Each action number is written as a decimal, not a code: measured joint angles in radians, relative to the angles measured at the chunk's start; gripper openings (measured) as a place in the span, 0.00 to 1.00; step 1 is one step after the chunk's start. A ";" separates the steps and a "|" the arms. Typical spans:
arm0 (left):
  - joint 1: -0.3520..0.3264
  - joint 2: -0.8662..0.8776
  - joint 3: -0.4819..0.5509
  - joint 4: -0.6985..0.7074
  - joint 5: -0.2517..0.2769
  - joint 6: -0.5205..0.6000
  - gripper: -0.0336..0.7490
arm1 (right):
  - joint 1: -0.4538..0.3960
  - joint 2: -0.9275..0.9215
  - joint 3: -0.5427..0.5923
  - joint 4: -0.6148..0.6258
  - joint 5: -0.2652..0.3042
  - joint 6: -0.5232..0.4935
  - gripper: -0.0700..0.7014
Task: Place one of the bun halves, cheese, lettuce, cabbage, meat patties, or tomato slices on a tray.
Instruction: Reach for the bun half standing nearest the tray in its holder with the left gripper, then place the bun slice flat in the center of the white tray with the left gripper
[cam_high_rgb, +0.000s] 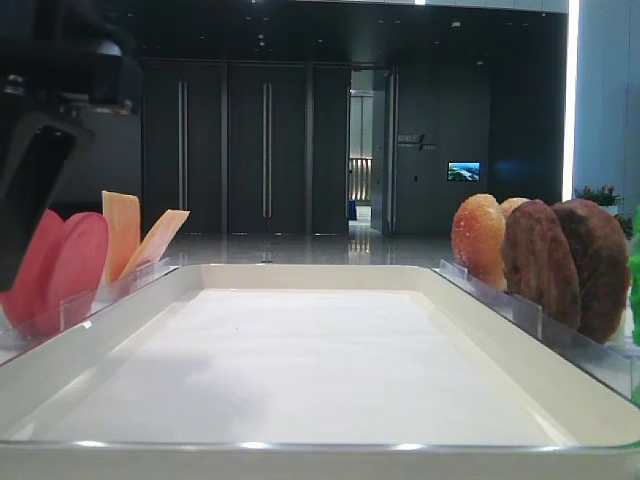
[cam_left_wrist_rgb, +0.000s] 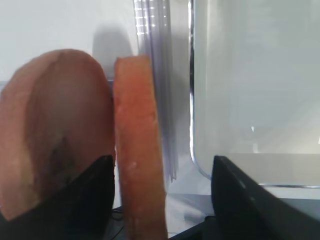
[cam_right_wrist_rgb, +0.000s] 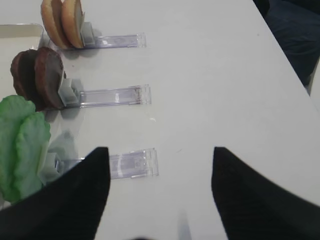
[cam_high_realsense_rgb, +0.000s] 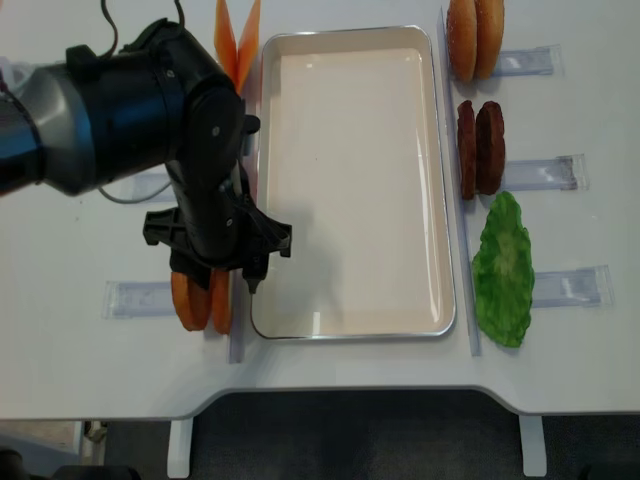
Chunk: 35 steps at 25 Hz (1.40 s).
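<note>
Two tomato slices (cam_left_wrist_rgb: 55, 145) stand on edge in a clear rack left of the white tray (cam_high_realsense_rgb: 350, 310). My left gripper (cam_left_wrist_rgb: 161, 159) is open and low over them, with the right-hand slice (cam_left_wrist_rgb: 139, 150) between its jaws and a gap on the slice's tray side. From above, the left arm (cam_high_realsense_rgb: 205, 200) covers only the upper parts of both slices (cam_high_realsense_rgb: 190, 302). My right gripper (cam_right_wrist_rgb: 157, 190) hangs open over bare table with nothing in it. The cheese (cam_high_realsense_rgb: 236, 40), bun halves (cam_high_realsense_rgb: 475, 38), meat patties (cam_high_realsense_rgb: 478, 148) and lettuce (cam_high_realsense_rgb: 503, 268) stand in their racks.
Clear plastic racks (cam_right_wrist_rgb: 132, 164) run along both long sides of the tray, close to its rim (cam_left_wrist_rgb: 195, 150). The table's front edge (cam_high_realsense_rgb: 330, 392) lies just below the tray. Beyond the right racks there is bare table (cam_right_wrist_rgb: 225, 75).
</note>
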 joint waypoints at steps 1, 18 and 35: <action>0.000 0.002 0.000 0.000 -0.001 0.001 0.63 | 0.000 0.000 0.000 0.000 0.000 0.000 0.65; 0.000 0.003 -0.010 0.018 0.106 0.019 0.20 | 0.000 0.000 0.000 0.000 0.000 0.000 0.65; 0.000 -0.055 -0.116 -0.105 0.127 0.076 0.20 | 0.000 0.000 0.000 0.000 0.000 0.000 0.65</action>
